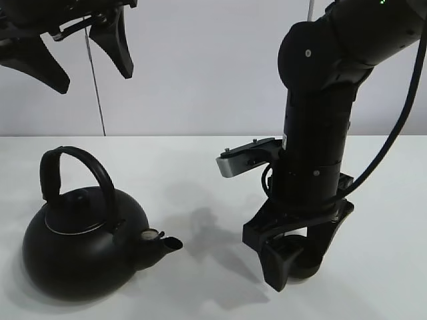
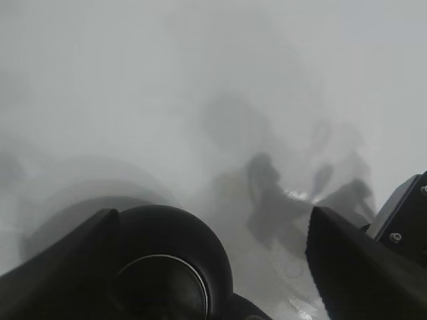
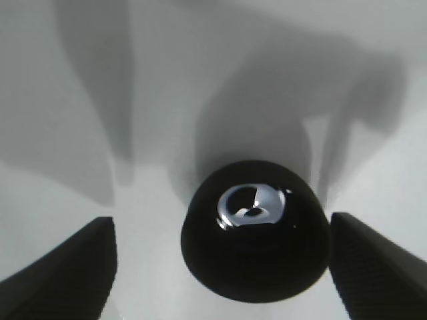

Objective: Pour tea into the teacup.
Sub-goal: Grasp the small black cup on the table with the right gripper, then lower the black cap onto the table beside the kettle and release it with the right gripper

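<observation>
The small black teacup (image 3: 257, 267) sits on the white table, with a shiny patch showing inside it. My right gripper (image 3: 221, 223) is lowered around it, open, and a gap shows only between the left finger and the cup. In the exterior view the teacup (image 1: 308, 271) is mostly hidden behind that right gripper (image 1: 299, 257). The big black kettle (image 1: 80, 247) stands at the front left with its spout pointing right, toward the cup. My left gripper (image 1: 93, 75) hangs open high above the kettle (image 2: 167, 267), holding nothing; the left gripper (image 2: 212, 223) frames it from above.
The white table (image 1: 200, 173) runs back to a pale wall. The right arm's upright column (image 1: 313, 133) stands over the cup. A thin cable (image 1: 95, 80) hangs down the wall behind the kettle.
</observation>
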`<state>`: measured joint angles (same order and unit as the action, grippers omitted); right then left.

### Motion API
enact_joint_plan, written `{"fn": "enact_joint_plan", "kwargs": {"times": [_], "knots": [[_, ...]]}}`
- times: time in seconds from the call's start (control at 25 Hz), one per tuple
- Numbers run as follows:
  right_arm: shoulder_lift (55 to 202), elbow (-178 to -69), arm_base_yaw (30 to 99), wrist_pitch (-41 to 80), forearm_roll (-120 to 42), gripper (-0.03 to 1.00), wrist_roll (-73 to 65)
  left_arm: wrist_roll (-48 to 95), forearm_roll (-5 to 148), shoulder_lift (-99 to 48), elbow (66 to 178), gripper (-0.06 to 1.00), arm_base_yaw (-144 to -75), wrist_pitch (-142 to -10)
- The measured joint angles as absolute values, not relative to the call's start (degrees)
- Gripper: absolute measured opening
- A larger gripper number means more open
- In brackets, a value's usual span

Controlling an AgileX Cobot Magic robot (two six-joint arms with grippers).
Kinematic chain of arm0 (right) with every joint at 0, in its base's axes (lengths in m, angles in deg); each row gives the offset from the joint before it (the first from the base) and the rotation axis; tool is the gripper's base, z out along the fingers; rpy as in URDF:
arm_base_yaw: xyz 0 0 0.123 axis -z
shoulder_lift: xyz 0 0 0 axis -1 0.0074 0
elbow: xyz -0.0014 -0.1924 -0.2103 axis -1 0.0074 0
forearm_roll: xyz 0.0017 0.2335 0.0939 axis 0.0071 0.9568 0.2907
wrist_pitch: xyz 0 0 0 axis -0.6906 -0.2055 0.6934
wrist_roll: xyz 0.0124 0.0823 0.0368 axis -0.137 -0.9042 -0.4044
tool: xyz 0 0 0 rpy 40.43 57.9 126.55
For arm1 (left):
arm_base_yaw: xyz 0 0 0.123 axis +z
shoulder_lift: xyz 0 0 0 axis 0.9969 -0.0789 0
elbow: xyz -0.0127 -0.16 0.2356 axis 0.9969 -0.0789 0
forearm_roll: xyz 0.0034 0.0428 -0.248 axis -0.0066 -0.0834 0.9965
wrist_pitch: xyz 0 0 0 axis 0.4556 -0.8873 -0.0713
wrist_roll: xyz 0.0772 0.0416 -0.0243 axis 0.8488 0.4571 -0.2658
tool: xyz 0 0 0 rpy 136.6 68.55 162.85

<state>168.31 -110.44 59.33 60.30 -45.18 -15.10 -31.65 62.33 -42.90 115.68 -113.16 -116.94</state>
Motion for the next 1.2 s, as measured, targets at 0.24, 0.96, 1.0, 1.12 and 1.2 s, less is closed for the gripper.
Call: {"fn": "enact_joint_plan", "kwargs": {"times": [0.24, 0.96, 1.0, 1.12, 1.2], "knots": [[168.66, -110.44, 59.33, 60.13, -44.52, 0.40, -16.72, -31.65, 62.33, -42.90, 115.68, 0.56, -113.16, -116.94], [162.00, -118.50, 58.91, 66.09, -39.78, 0.40, 0.80, -31.65, 62.33, -42.90, 115.68, 0.56, -113.16, -116.94], [162.00, -118.50, 58.48, 66.53, -38.82, 0.40, 3.24, -31.65, 62.33, -42.90, 115.68, 0.56, -113.16, -116.94], [162.00, -118.50, 56.84, 66.29, -37.53, 0.40, 8.37, -31.65, 62.33, -42.90, 115.68, 0.56, -113.16, -116.94], [162.00, -118.50, 55.67, 64.58, -37.39, 0.40, 9.25, -31.65, 62.33, -42.90, 115.68, 0.56, -113.16, -116.94]]}}
